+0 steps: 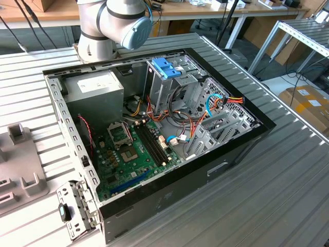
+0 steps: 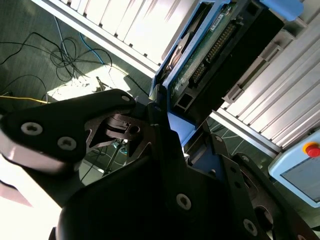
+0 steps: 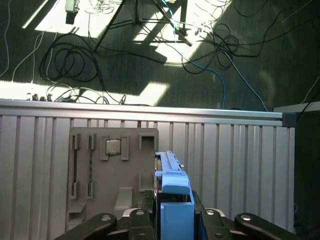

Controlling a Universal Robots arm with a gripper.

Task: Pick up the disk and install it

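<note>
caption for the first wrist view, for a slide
Gripper clamped on the blue-framed disk, grey fixture plate and ribbed table beyond

Case (image 1: pixel 216 170) open on top: free way in from above. Room over the motherboard (image 1: pixel 131 152). The cage (image 1: pixel 157 90) stands tall, blue bracket (image 1: pixel 167 68) capping it, wires (image 1: pixel 191 125) crowding just beside it. PSU (image 1: pixel 95 90) blocks the corner by the arm (image 1: pixel 115 23) base. In the first wrist view the gripper (image 3: pixel 173 207) grips the disk (image 3: pixel 174 182) above the table (image 3: pixel 240 165), air all round.
</note>
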